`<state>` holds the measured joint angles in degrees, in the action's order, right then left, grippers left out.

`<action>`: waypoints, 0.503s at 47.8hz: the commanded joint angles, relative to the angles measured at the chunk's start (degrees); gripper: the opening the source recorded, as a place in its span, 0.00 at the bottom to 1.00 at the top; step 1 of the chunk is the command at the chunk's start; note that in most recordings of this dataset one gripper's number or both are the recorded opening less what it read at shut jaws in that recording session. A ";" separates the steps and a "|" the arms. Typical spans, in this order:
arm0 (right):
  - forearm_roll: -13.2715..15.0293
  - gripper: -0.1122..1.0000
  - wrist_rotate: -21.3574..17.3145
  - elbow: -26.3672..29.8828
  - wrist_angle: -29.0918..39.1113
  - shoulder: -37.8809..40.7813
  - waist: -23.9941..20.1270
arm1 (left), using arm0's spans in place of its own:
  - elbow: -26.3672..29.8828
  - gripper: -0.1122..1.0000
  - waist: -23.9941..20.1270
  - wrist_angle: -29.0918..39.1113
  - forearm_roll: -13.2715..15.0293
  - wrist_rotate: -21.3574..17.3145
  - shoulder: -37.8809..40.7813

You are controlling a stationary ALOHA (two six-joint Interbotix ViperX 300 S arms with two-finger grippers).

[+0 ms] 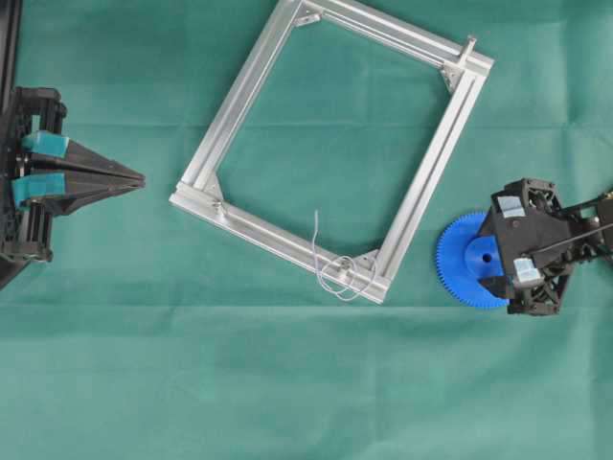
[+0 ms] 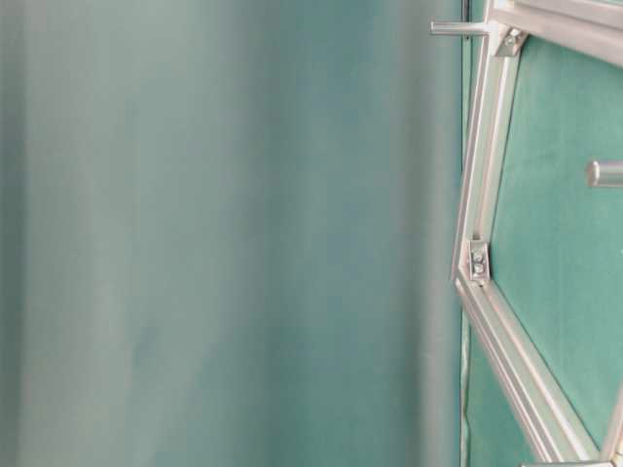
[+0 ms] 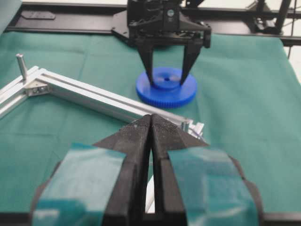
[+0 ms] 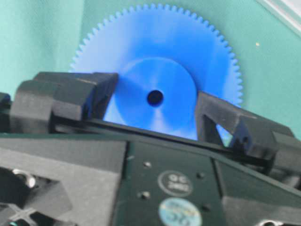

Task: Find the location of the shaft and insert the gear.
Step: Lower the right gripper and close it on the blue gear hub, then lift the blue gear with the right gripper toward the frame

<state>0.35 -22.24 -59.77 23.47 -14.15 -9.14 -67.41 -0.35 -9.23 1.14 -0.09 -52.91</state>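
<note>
The blue gear (image 1: 460, 261) lies flat on the green cloth, just right of the square aluminium frame (image 1: 251, 91). My right gripper (image 1: 488, 259) hangs over it, open. Its fingers (image 3: 148, 66) stand on either side of the raised hub (image 4: 155, 75), close to the hub's edges. The shaft (image 3: 186, 125) is a tiny silver pin at the frame's near corner, beside a looped thin wire (image 1: 337, 273). My left gripper (image 1: 142, 178) is shut and empty at the far left. In the left wrist view the left gripper (image 3: 151, 117) points just left of that corner.
A taller silver peg (image 1: 469, 46) stands on the frame's top right corner. A small one (image 1: 218, 204) sits at its left corner. The table-level view shows only frame rails (image 2: 477, 195), brackets, silver pegs and blurred cloth. A black rail (image 3: 70, 23) runs behind the right arm.
</note>
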 commanded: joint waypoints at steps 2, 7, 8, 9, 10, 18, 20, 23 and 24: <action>-0.26 0.74 -0.18 0.18 0.35 -0.09 -0.44 | 1.23 0.11 -0.09 -0.35 0.09 0.18 0.53; -0.26 0.74 -0.18 0.44 1.23 -0.18 -0.44 | 1.32 0.11 -0.09 -0.35 0.09 0.18 0.53; -0.26 0.74 -0.18 0.44 1.41 -0.18 -0.53 | 1.32 0.11 -0.09 -0.35 0.00 0.18 0.53; -0.26 0.74 -0.18 0.53 1.58 -0.18 -0.44 | 1.32 0.11 -0.09 -0.35 0.09 0.18 0.62; -0.26 0.74 -0.18 0.53 1.93 -0.18 -0.53 | 1.32 0.11 -0.09 -0.35 0.09 0.18 0.53; -0.26 0.74 -0.18 1.49 3.69 -0.62 -0.44 | 1.32 0.11 -0.09 -0.35 0.09 0.18 0.53; -0.26 0.74 -0.18 1.85 4.22 -0.79 -0.44 | 1.32 0.11 -0.09 -0.35 0.09 0.18 0.53; -0.26 0.74 -0.18 2.29 5.01 -1.32 -0.53 | 1.32 0.11 -0.09 -0.35 0.09 0.18 0.53; -0.26 0.74 -0.18 2.46 5.36 -1.49 -0.44 | 1.32 0.11 -0.09 -0.35 0.09 0.18 0.53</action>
<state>0.26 -22.24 -58.62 27.69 -14.41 -9.40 -67.41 -0.35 -9.23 1.14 0.00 -52.82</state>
